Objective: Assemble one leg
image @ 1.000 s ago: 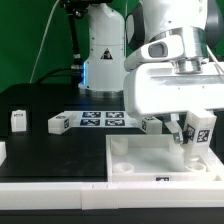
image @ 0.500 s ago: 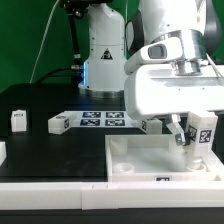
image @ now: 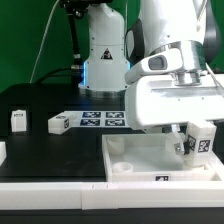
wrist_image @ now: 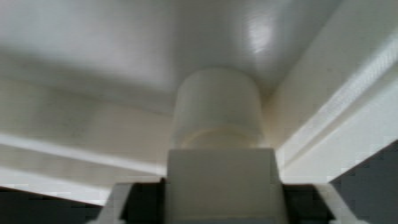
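One white leg (image: 204, 140) (tagged face, tilted) hangs in the tool (image: 196, 147).

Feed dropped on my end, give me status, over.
Gripper jaws shut on leg. Leg low over white panel, exterior view's right end; seating unclear. Nothing seen between them.

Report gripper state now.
The gripper: closed, holding the small white plastic cuboid leg with a black-and-white tag.

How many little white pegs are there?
3. The first leg and second leg sit on the table at the exterior view's left; the third leg is in the gripper over the white panel. Others may hide behind the arm.
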`<move>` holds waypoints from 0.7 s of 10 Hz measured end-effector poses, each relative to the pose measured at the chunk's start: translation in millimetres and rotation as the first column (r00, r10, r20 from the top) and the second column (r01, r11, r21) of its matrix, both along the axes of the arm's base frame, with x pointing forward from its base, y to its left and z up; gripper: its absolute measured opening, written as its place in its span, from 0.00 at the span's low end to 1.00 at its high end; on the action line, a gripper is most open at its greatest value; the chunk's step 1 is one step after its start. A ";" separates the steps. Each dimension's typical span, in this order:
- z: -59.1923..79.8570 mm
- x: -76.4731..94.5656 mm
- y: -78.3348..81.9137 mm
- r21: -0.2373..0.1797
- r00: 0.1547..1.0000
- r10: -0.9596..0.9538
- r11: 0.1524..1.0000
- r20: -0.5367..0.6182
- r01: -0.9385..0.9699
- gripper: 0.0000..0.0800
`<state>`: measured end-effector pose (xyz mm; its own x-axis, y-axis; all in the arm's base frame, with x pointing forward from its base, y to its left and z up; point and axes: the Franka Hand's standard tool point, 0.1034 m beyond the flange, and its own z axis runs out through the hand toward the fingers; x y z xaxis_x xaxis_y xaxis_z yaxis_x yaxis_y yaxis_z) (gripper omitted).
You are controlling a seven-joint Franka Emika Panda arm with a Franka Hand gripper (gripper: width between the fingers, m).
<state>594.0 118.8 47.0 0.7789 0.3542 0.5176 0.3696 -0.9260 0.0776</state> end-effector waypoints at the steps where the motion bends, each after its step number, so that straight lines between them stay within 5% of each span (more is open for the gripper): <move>1: 0.0 0.0 -0.3 -0.001 1.000 0.002 1.000 0.002 -0.002 0.36; 3: -1.2 -0.5 -0.3 -0.003 1.000 0.002 1.000 -0.007 -0.002 0.36; 5: -1.5 -0.7 -0.3 -0.003 1.000 0.003 1.000 -0.008 -0.003 0.74; 7: -1.6 -0.8 -0.3 -0.003 1.000 0.003 1.000 -0.008 -0.003 0.80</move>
<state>593.3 118.5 45.4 0.7817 0.3586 0.5102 0.3734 -0.9244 0.0778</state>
